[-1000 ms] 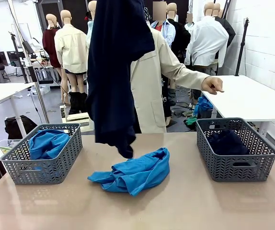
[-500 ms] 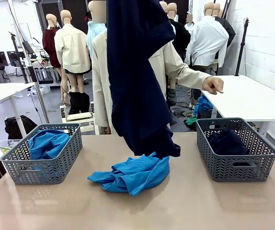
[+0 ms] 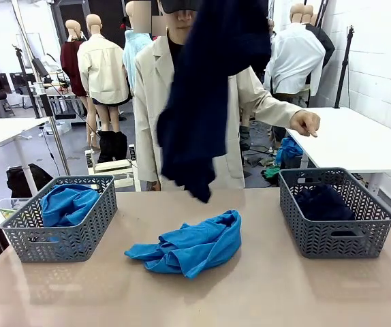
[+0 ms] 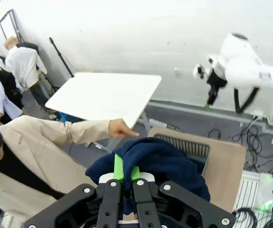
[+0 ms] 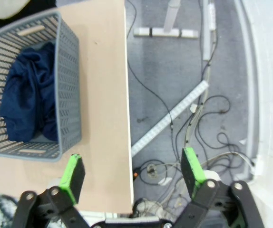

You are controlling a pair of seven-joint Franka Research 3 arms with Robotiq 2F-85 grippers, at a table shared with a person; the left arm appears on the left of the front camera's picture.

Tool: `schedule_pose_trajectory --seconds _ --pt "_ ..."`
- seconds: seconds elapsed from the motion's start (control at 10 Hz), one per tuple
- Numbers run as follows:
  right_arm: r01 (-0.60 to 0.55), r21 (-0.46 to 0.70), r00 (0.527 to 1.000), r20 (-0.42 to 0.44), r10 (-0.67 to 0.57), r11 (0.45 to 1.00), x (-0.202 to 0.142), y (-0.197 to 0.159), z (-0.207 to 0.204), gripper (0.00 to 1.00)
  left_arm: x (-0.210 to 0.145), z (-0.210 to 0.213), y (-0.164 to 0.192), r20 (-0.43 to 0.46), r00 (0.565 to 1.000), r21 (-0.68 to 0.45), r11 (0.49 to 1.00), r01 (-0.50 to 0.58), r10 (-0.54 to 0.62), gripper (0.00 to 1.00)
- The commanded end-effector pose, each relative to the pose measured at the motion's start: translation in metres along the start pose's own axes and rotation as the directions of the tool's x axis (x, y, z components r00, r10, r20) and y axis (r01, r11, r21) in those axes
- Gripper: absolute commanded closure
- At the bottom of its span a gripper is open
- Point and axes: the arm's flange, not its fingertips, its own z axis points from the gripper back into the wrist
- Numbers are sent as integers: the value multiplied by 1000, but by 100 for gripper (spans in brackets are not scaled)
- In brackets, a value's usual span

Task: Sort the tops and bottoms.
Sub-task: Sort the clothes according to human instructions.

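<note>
The bottoms [image 3: 206, 102] are hanging from the pinching left fingers [image 4: 119, 168] — their basket [image 3: 332, 240] is sitting off to the right, by the spread right fingers [image 5: 74, 173].

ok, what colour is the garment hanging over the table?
The garment is dark navy, nearly black; the front view shows it best.

Left gripper [image 4: 126, 169] at 6 o'clock, green pads pinched tight on dark navy bottoms [image 4: 167, 164] bunched just beyond. Grey basket [image 4: 186, 145] rim past them toward 1 o'clock. Person's hand [image 4: 121, 128] near centre, finger pointing toward 3 o'clock. A white table [image 4: 103, 95] sits at 11 o'clock.
</note>
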Motion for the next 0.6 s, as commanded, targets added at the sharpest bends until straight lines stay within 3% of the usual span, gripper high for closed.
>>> schedule_pose_trajectory --seconds 0.0,0.3,0.5 --pt "8 -11 1000 -16 -8 1000 -1 2 1 0 88 -59 8 0 1000 5 999 -31 31 100" --pt "8 -11 1000 -16 -8 1000 -1 2 1 0 101 -159 10 32 999 -18 999 -34 34 100" --pt "8 -11 1000 -16 -8 1000 -1 2 1 0 82 -224 3 71 992 -151 984 -91 102 100"
